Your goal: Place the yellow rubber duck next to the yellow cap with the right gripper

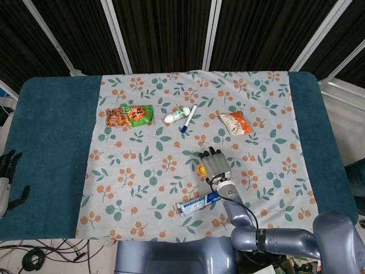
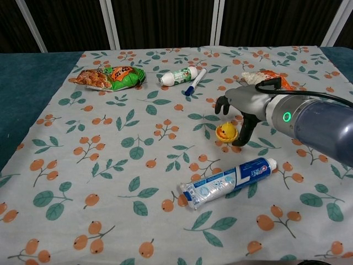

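The yellow rubber duck sits in the yellow cap on the floral cloth; the two are hard to tell apart. In the head view only a yellow sliver of the duck shows at the hand's left edge. My right hand hovers just above and to the right of the duck, fingers spread and lifted off it, with one finger reaching down beside it. From above, the right hand covers most of the pair. My left hand hangs off the table's left edge, fingers apart, holding nothing.
A toothpaste tube lies just in front of the duck. Behind the hand lies an orange-white packet. A blue pen, a white bottle and a green-orange snack bag lie at the back.
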Action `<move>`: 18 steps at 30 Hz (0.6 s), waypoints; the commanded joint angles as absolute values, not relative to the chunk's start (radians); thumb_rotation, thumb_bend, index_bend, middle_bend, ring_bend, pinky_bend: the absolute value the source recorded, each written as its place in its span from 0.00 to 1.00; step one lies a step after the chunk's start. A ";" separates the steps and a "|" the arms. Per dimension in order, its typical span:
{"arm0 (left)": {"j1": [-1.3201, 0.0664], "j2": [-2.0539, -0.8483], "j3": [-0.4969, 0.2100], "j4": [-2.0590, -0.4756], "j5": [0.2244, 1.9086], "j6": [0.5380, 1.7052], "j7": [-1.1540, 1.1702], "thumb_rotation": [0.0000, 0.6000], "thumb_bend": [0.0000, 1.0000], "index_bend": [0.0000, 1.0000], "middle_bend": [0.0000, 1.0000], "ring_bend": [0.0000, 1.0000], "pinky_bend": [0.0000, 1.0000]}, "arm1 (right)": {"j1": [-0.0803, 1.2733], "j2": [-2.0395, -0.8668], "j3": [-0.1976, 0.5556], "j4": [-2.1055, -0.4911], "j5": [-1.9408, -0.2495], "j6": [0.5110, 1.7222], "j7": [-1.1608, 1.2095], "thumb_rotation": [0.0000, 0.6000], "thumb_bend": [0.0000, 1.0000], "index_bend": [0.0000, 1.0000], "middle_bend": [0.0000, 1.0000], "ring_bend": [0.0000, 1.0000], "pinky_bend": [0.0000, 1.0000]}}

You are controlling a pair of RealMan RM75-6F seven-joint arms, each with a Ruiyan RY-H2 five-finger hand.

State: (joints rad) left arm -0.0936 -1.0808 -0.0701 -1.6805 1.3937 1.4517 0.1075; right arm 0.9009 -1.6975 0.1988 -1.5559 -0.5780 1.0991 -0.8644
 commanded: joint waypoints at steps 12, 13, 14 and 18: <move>-0.092 -1.079 -0.069 -1.680 1.398 1.456 0.107 1.00 0.38 0.00 0.00 0.00 0.00 | 0.795 -1.431 0.205 -1.825 -0.668 1.211 -0.770 1.00 0.15 0.17 0.13 0.06 0.19; -0.092 -1.080 -0.068 -1.680 1.399 1.457 0.108 1.00 0.38 0.00 0.00 0.00 0.00 | 0.769 -1.390 0.194 -1.861 -0.697 1.233 -0.751 1.00 0.15 0.16 0.12 0.05 0.19; -0.091 -1.080 -0.068 -1.680 1.400 1.457 0.109 1.00 0.38 0.00 0.00 0.00 0.00 | 0.750 -1.363 0.184 -1.884 -0.719 1.248 -0.736 1.00 0.15 0.16 0.11 0.04 0.19; -0.090 -1.082 -0.067 -1.679 1.401 1.460 0.114 1.00 0.38 0.00 0.00 0.00 0.00 | 0.645 -1.228 0.123 -1.980 -0.847 1.309 -0.637 1.00 0.12 0.13 0.07 0.01 0.19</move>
State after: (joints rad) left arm -0.0906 -1.0818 -0.0669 -1.6795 1.4011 1.4596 0.1135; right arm 0.7202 -1.3120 0.1687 -1.9093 -0.7621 1.2570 -0.7083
